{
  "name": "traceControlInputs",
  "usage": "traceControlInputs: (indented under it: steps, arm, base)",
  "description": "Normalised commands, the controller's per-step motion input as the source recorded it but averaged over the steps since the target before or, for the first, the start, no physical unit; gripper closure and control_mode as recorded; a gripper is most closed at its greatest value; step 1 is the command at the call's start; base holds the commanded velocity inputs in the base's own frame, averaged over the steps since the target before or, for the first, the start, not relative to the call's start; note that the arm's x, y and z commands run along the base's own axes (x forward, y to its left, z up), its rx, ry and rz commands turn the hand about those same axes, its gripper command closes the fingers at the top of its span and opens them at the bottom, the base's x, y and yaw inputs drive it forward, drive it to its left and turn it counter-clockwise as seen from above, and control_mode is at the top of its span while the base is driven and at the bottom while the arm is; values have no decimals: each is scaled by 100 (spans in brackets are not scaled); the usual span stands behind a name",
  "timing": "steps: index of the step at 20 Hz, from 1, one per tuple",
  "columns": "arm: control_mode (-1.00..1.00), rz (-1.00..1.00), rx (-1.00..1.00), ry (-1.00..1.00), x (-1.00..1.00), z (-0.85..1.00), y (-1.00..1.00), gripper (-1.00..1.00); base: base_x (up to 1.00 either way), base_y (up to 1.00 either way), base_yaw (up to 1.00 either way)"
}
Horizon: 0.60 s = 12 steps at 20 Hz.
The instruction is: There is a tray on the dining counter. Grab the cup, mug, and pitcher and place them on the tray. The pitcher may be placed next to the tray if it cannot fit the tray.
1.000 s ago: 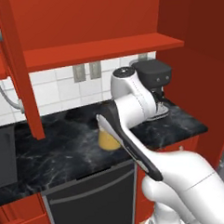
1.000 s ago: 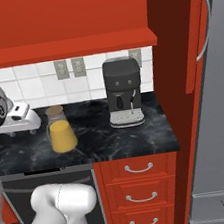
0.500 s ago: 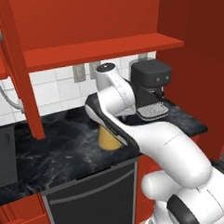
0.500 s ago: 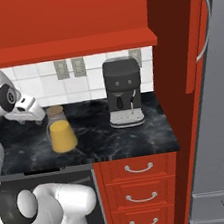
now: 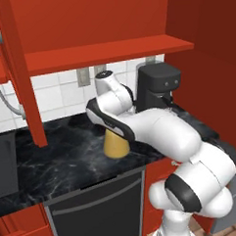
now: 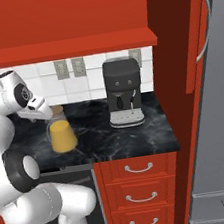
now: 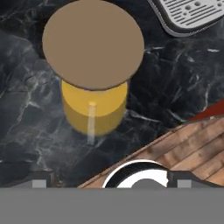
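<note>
Change: hand swung in from the side over the last second; now poised directly above the clear glass pitcher of orange-yellow juice with round tan cork-like lid [image 7: 93,43].
Meaning: approach to the pitcher under way, grasp not yet begun; likely next a descent onto lid or neck.
Fingers [image 7: 109,183]: spread fully apart, holding nothing.
Pitcher location: upright on the black marble-veined surface [image 6: 137,135], at 9 o'clock of the black coffee machine [image 6: 123,89], well apart from it.
Contents: pitcher about two-thirds full of juice, lid seated.
Risk: tall tapering glass, could tip under an off-centre grip.
</note>
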Motion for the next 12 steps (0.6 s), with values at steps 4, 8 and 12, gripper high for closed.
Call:
traceControlInputs:
  steps: [4,8,12]
  arm:
    - [-100,0,0,1,46,-43,0,-100]
    - [-100,0,0,0,29,-46,4,-100]
    - [-100,0,0,0,18,-45,8,-100]
  base:
    - [0,0,0]
    - [0,0,0]
    - [0,0,0]
